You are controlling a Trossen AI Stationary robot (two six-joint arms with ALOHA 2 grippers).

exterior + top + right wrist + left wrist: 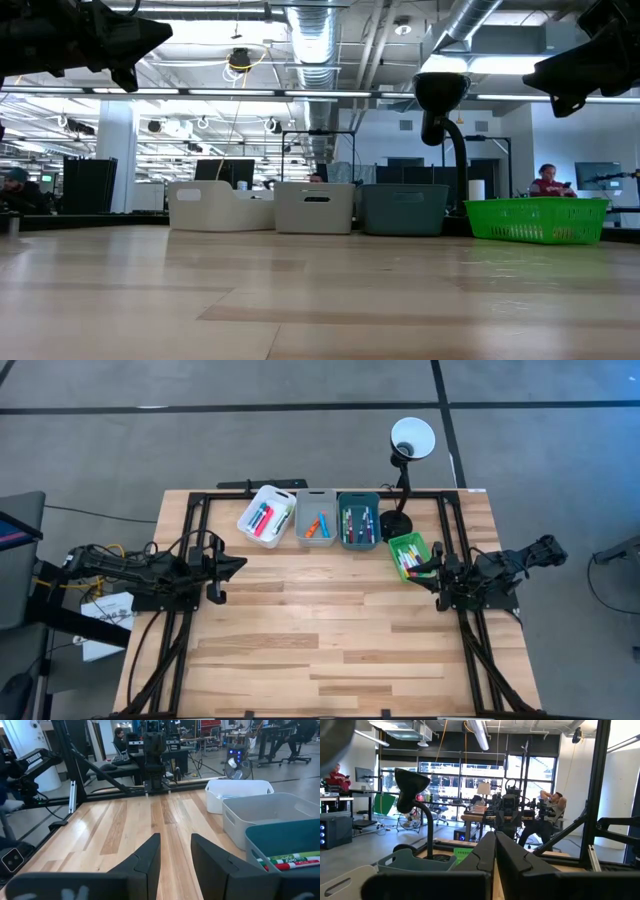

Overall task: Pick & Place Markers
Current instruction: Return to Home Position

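High view: the markers [358, 523] lie sorted in 4 bins [316, 494] along the table's [320, 650] 12 o'clock edge, with the green bin [422, 546] toward 2. The left gripper [236, 566] hangs folded well above the table at 9 o'clock, fingers pressed together, empty. The right gripper [430, 572] sits at 3 o'clock, fingers parted, holding nothing.

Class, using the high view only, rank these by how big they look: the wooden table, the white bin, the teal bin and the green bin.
1. wooden table, by far the largest.
2. white bin and teal bin: they look about alike, so they are left unranked.
3. green bin, the smallest.
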